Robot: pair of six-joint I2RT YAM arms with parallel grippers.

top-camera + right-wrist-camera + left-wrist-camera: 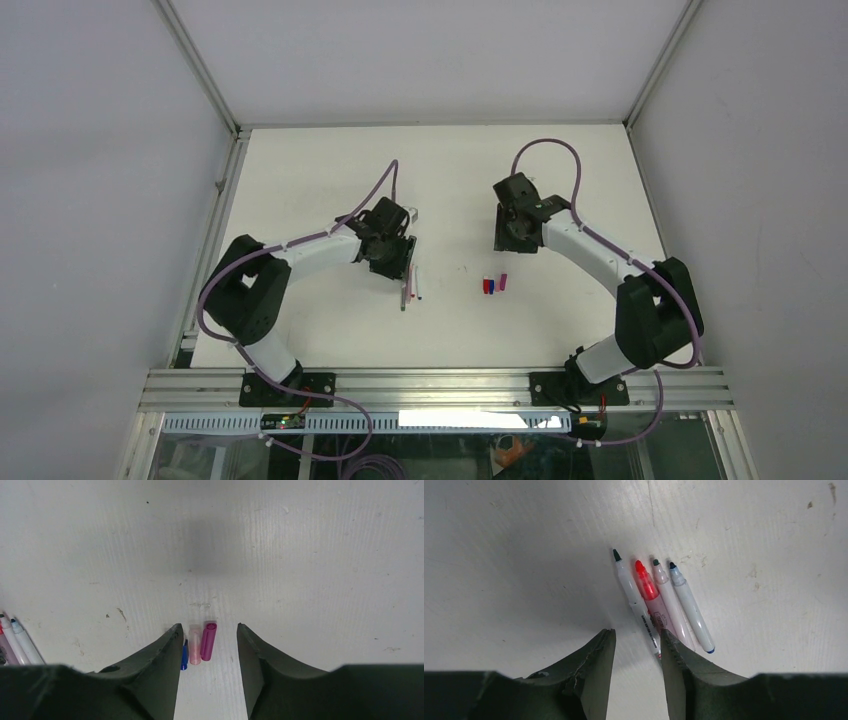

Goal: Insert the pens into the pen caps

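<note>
Between the fingers of the left gripper [636, 636], which stand apart and clamp nothing, lies the rear end of the white pen [634, 597]. Just past the fingertips the four pens [656, 605] lie side by side on the table [499, 555], touching or nearly so, with their tips pointing away from the gripper. The rear ends of two middle pens are hidden behind one finger.

The right gripper [208, 630] is likewise parted and empty. Between its fingertips lie the caps: a magenta cap [208, 641], a pale pink cap [195, 645] against it, and a blue cap [183, 656] partly hidden by one finger.

Handling (judged): the pens look light, stiff, smooth and round, so they are likely to roll or slip. A hold across mid-barrel leaves the tip free. The tight row leaves little finger room, which favours an outer pen such as the white one. The caps look tiny, light and hollow, and prone to skid. A hold nearer the closed end keeps the mouth clear.
</note>
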